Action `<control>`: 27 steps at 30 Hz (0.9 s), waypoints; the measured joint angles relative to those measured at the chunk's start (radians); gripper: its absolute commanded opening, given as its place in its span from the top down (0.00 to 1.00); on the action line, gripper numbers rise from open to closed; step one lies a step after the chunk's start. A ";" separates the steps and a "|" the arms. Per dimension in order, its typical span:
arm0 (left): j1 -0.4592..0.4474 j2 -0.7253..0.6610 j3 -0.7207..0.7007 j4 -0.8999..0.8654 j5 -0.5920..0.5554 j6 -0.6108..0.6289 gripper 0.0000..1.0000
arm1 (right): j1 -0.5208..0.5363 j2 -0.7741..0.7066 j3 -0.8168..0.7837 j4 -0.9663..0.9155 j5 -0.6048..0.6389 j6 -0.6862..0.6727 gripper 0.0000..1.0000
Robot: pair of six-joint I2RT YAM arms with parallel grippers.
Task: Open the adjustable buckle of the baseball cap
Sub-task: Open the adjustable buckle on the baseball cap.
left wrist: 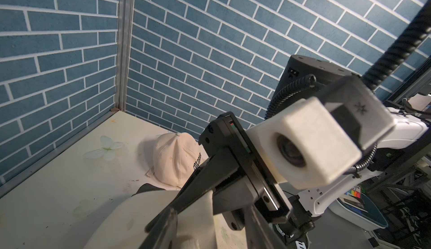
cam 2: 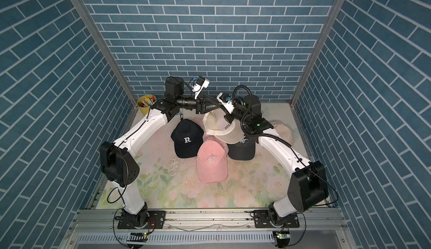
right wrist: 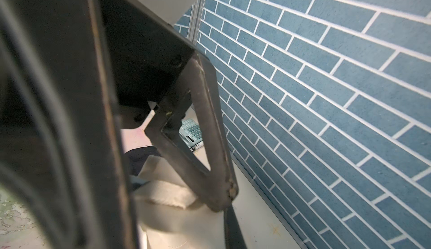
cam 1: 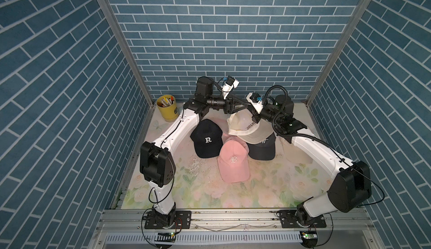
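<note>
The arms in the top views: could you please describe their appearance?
The left arm and right arm have white shells and black joints; a corrugated black hose runs along the right. The left gripper and right gripper are black, each with a white camera.

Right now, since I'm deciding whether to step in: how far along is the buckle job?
Done: the right tool is shut on the cream baseball cap, held up over the other caps. In hand: the left tool, jaws apart, sits at the cap's white back strap. Left: no buckle shows in any view, so nothing shows it opened; gripping and pulling the strap loose remains.
</note>
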 measured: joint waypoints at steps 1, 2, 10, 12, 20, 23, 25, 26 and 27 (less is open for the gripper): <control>0.000 0.000 0.000 0.000 0.000 0.000 0.59 | 0.000 0.000 0.000 0.000 0.000 0.000 1.00; 0.001 0.000 0.000 -0.001 0.000 0.000 0.61 | 0.000 -0.002 0.000 0.000 0.001 0.000 1.00; 0.001 0.003 0.000 0.001 0.005 0.002 0.42 | 0.000 -0.014 0.000 -0.011 0.012 0.000 1.00; 0.001 0.010 0.001 0.004 0.008 -0.005 0.41 | -0.001 -0.014 0.000 -0.018 0.015 0.000 1.00; 0.005 0.035 0.000 0.008 0.008 -0.021 0.53 | -0.006 -0.014 0.000 -0.030 0.026 -0.001 1.00; 0.005 0.035 0.000 0.009 0.006 -0.025 0.61 | -0.006 -0.014 0.003 -0.030 0.027 0.000 1.00; 0.005 0.035 0.000 0.016 0.006 -0.031 0.65 | -0.006 -0.013 0.010 -0.030 0.027 0.000 1.00; 0.005 0.035 0.000 0.022 0.006 -0.034 0.67 | -0.006 -0.012 0.011 -0.030 0.026 0.000 1.00; 0.006 0.035 0.000 0.027 0.006 -0.037 0.68 | -0.006 -0.012 0.013 -0.030 0.026 0.000 1.00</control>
